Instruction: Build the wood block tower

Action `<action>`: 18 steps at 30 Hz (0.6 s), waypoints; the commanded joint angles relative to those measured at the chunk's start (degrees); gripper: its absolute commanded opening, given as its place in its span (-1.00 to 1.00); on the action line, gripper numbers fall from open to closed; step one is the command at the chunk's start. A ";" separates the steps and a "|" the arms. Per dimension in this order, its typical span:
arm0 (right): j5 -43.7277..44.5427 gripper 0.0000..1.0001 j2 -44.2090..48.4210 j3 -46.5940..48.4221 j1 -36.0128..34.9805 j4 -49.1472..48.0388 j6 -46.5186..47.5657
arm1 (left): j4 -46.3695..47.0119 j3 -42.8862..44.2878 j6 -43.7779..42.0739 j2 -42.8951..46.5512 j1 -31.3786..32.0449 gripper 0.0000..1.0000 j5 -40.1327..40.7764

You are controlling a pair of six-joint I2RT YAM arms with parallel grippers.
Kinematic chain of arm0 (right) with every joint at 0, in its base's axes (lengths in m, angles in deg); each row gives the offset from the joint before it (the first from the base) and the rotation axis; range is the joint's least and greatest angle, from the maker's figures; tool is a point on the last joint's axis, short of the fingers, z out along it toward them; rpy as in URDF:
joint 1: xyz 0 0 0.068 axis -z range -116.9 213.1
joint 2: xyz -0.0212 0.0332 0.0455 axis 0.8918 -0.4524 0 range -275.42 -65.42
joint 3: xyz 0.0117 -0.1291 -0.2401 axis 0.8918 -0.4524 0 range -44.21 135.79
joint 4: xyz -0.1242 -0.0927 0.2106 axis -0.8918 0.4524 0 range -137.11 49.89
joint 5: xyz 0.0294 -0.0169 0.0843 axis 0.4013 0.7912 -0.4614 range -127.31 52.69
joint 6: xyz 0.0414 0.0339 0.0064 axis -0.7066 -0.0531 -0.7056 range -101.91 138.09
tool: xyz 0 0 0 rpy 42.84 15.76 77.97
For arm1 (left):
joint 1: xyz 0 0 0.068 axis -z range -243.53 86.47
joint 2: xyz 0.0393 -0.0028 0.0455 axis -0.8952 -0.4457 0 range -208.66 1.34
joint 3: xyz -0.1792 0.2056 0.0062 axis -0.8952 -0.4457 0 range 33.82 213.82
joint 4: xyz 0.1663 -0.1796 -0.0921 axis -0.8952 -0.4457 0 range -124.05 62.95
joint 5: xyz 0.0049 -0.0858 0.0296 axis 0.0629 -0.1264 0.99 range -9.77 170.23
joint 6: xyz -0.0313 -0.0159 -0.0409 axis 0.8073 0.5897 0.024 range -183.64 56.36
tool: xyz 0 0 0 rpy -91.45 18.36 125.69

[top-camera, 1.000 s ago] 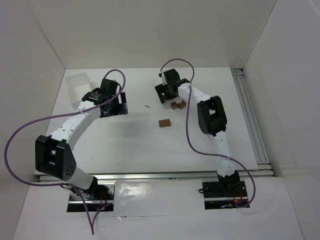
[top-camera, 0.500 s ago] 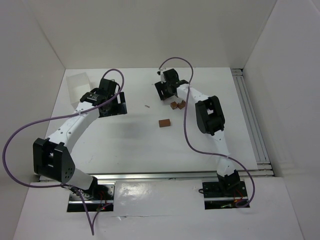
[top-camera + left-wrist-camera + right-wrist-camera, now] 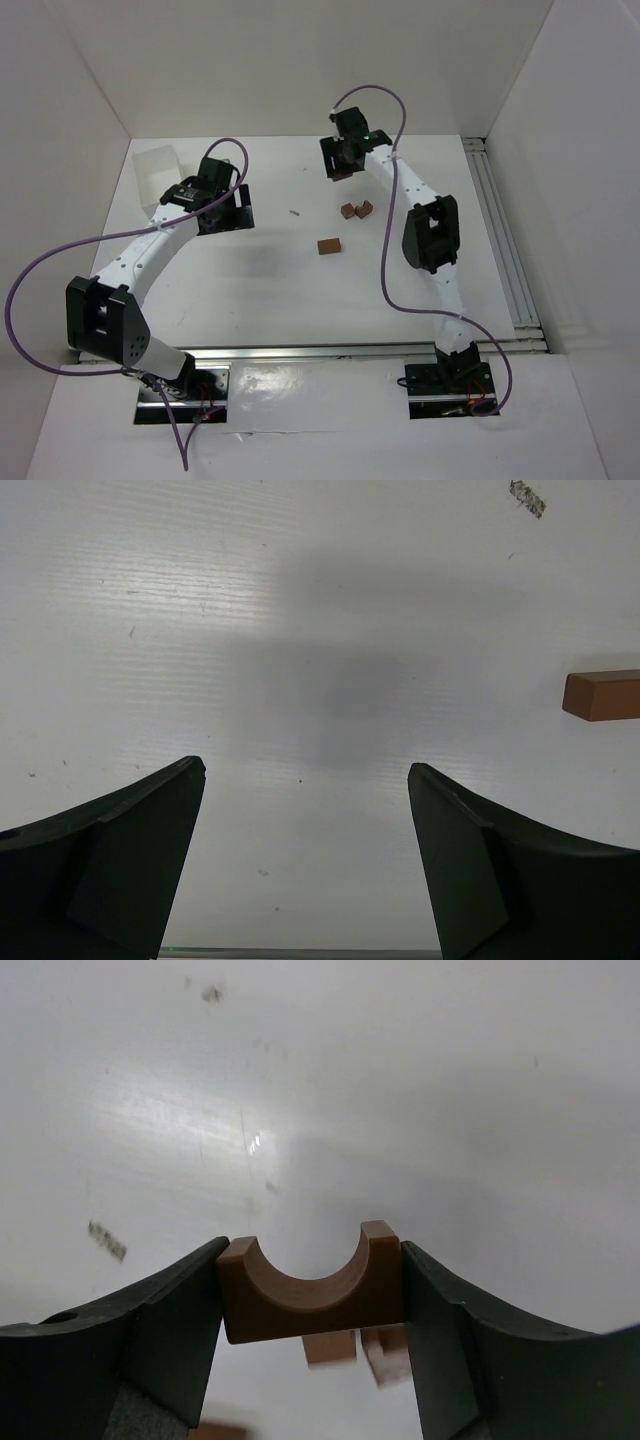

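Right end effector (image 3: 312, 1292) clamps an arch-cut wood block (image 3: 300, 1308) above the worktop (image 3: 420, 1090), while left end effector (image 3: 306, 792) hangs wide open.

The white table (image 3: 300, 290) bears three wood blocks (image 3: 329, 246) and a tray (image 3: 155, 168).

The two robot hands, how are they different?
The left gripper has its jaws wide apart with nothing between them. The right gripper is clamped on a brown wood block with a round notch. The left gripper has only white table between its fingers, while the right gripper reaches farther back, near two more blocks. Both grippers have two dark fingers.
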 commanded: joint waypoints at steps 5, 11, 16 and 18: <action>-6.77 0.10 23.67 -29.00 4.39 14.89 -12.52 | 3.54 -1.29 -1.13 1.74 -0.17 0.91 -2.63; -8.79 0.10 35.90 -47.33 4.39 19.20 -16.40 | 3.55 -1.91 -2.28 2.88 0.36 0.89 0.18; -11.95 0.19 36.62 -54.20 3.07 21.32 -17.71 | 4.08 -3.58 -2.80 4.11 0.36 0.89 0.19; -13.44 0.19 35.21 -54.82 3.07 23.42 -17.71 | 4.08 -4.19 -2.28 4.64 0.36 0.89 0.18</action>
